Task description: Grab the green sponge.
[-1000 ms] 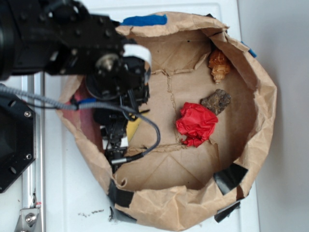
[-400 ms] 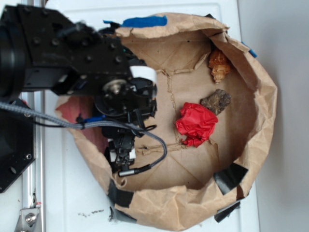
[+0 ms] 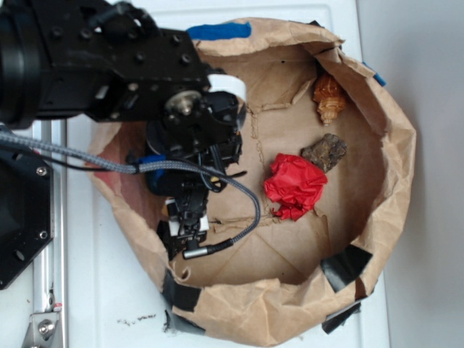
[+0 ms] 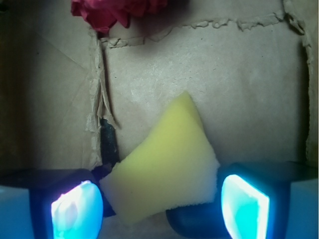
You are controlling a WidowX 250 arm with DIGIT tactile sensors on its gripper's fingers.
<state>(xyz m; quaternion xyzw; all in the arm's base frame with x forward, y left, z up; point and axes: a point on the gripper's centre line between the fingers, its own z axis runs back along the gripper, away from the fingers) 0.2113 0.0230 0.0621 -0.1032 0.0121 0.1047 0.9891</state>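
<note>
Gripper point(image 4: 160, 209), jaws wide, straddles the yellow sponge point(image 4: 167, 172); green sponge point(image 4: 192, 221) peeks beneath it; bare cardboard point(image 4: 239, 89) lies beyond.

The exterior view looked straight down from well above, taking in the whole paper bag point(image 3: 377, 217) with the arm entering from 9 o'clock. The wrist view sat close to the bag floor, facing ahead between the fingers point(image 4: 77, 214). Both shared the red crumpled paper point(image 3: 293, 186), at 12 o'clock in the wrist view.
</note>
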